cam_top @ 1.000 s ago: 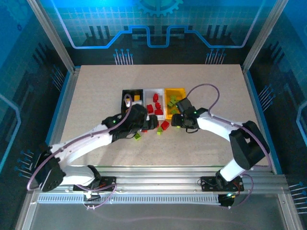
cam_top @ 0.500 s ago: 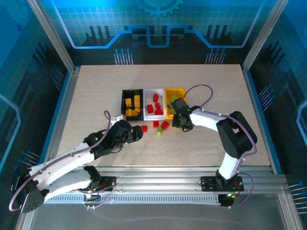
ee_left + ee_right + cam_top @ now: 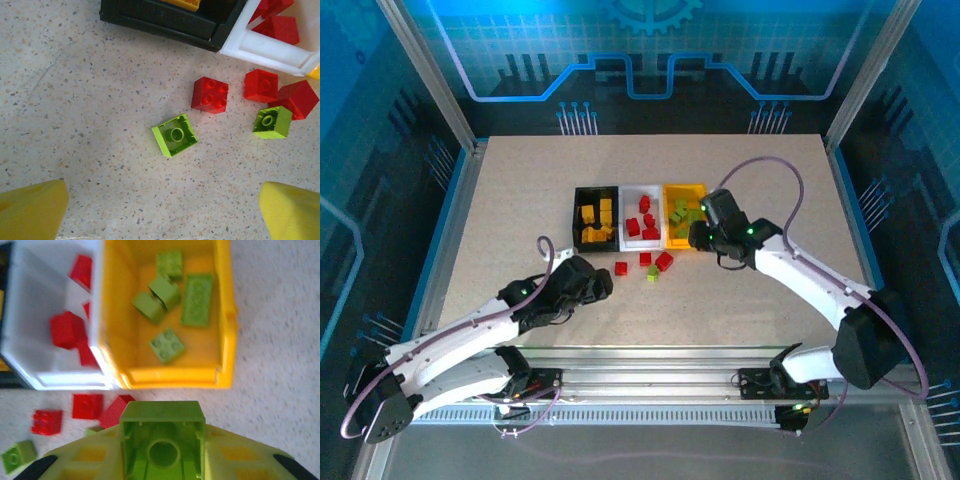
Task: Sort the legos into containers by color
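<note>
From above, your right gripper [image 3: 697, 236] hangs at the near right corner of the yellow bin [image 3: 669, 240]. The left gripper [image 3: 608, 283] waits nearer the table's [image 3: 520, 190] front edge.

In the left wrist view, that hand [image 3: 162, 210] is spread wide and empty. A loose green brick [image 3: 174, 135] lies hollow side up, just beside a red brick [image 3: 210, 94], so a sloppy descent could nudge the red one.

In the right wrist view, the fingers [image 3: 235, 460] pinch the held green brick [image 3: 162, 432], which looks short of the bin's near wall [image 3: 170, 376]. If you release here, it will likely land on the table.
</note>
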`<state>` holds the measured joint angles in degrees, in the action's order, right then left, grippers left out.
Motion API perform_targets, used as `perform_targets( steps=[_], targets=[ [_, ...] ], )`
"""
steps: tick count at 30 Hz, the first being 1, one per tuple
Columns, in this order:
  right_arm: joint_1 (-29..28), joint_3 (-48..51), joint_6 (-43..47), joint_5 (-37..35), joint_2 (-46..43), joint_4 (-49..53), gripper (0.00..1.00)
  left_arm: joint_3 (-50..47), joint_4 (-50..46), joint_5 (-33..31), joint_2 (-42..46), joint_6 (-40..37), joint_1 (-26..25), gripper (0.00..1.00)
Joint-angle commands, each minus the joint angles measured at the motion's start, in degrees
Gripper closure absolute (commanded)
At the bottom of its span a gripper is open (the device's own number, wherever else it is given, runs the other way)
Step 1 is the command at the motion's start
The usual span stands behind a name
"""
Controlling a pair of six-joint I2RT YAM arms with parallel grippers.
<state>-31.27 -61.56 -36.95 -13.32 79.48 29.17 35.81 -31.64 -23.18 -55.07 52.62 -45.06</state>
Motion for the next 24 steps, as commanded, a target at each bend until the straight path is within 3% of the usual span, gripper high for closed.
perform_targets(
  steps=[1, 10, 12, 13, 14, 16, 24],
  targets=[
    [1.41, -6.75, 3.56, 0.04, 6.80, 2.74, 0.64, -0.49, -1.20, -0.38, -0.88, 0.61, -0.14, 0.01],
    [5.90, -29.02, 3.49, -0.75, 29.19, 9.05, 0.58, -0.46, -2.48, 0.51, -0.92, 0.46, -0.09, 0.01],
    [5.88, -32.17, 3.32, -1.06, 31.96, 10.50, 0.51, -0.40, -2.87, 0.43, -0.92, 0.23, -0.05, 0.01],
    [5.87, -33.58, 2.91, -1.18, 32.95, 11.42, 0.40, -0.39, -2.99, 0.50, -0.87, 0.11, -0.04, 0.01],
    [5.87, -34.47, 2.82, -0.97, 33.51, 11.84, 0.34, -0.39, -3.07, 0.46, -0.88, -0.01, -0.03, 0.01],
    [5.65, -34.53, 2.85, -0.06, 32.77, 11.47, 0.30, -0.14, -3.32, 0.43, -0.75, -0.20, 0.05, 0.01],
    [1.23, -21.81, 1.33, 1.60, 20.16, 7.92, 0.30, -1.00, -1.49, 0.09, -1.82, -2.07, 0.15, 0.01]
  ],
)
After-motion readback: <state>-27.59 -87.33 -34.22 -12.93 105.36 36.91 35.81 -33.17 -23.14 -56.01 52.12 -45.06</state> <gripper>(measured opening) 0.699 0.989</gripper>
